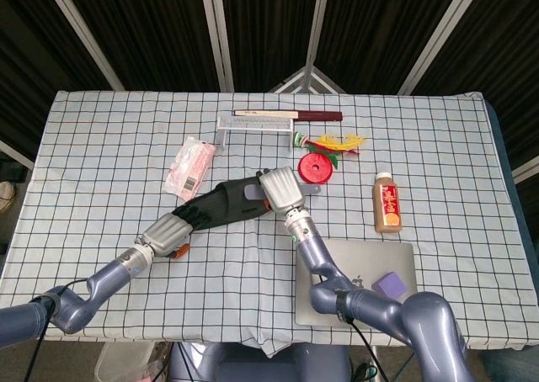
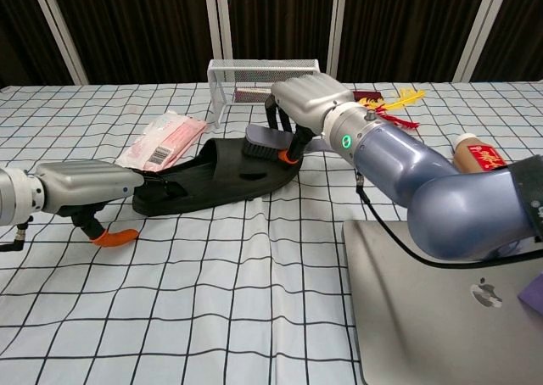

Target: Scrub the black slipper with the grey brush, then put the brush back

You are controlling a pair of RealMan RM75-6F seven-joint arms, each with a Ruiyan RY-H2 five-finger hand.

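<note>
On the checked tablecloth (image 1: 101, 146) lay the black slipper (image 2: 212, 177). We saw the left hand (image 2: 85, 186) gripping its heel end, and the right hand (image 2: 310, 105) (fingers curled down) holding the grey brush (image 2: 267, 141) over the toe.

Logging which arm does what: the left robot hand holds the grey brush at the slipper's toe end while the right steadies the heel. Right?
Sides are swapped. The chest view shows the right robot hand holding the grey brush at the toe end of the black slipper, while the left robot hand steadies the heel.
</note>
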